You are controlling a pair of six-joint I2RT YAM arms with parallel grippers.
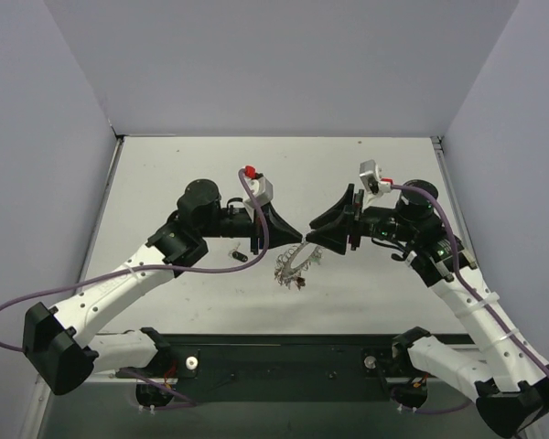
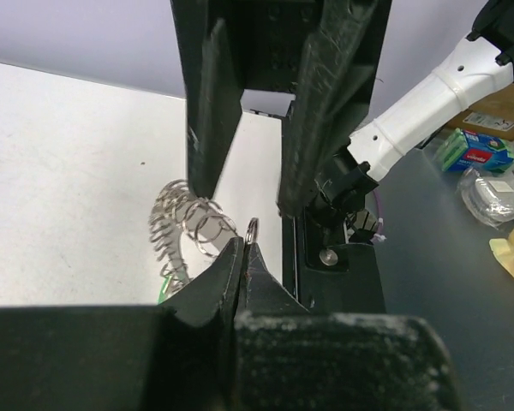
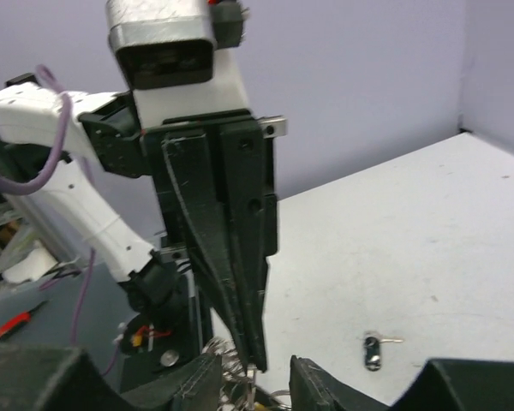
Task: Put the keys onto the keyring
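Note:
The keyring point(image 1: 291, 263) point(image 2: 182, 224), a silvery coiled hoop, hangs high above the table between both arms. A green key head point(image 2: 164, 293) shows under it. My left gripper point(image 1: 298, 240) point(image 2: 242, 250) is shut, and a small silvery ring point(image 2: 253, 229) at the hoop's edge sticks out from its tips. My right gripper point(image 1: 312, 236) point(image 3: 255, 387) faces it, open. Its fingers point(image 2: 212, 103) stand on either side of the left gripper's tip without closing on anything. A black-headed key point(image 1: 240, 257) point(image 3: 373, 351) lies alone on the table to the left.
The white table point(image 1: 375, 174) is walled by grey panels at the back and sides. The arm bases and a black rail point(image 1: 284, 352) run along the near edge. Cables loop beside both arms.

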